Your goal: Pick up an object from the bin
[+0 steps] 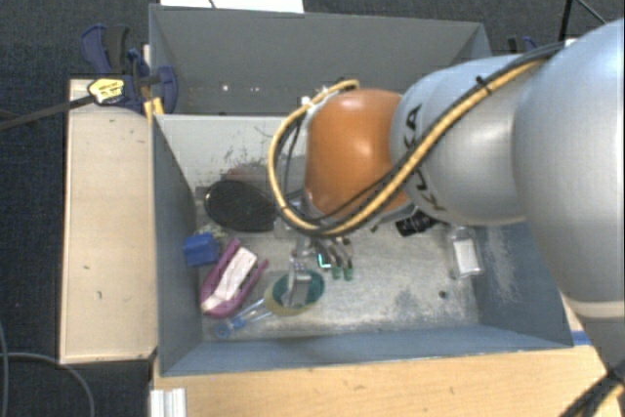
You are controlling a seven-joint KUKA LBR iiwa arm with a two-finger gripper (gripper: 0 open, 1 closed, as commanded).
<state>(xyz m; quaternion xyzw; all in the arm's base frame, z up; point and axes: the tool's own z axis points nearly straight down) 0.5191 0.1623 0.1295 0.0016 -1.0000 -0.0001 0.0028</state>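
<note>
In bin front-left | pincer sat just over teal disc | disc lay slightly front-left of pincer | contact unclear | grip state: couldn't tell

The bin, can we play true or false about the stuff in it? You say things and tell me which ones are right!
1. A black oval disc lies near the left wall of the bin. True.
2. The blue block lies on the bin's right side. False: it lies at the left, beside a pink packet.
3. The gripper hangs close to a round green ring. True.
4. The arm's cover is green. False: it is orange.
</note>
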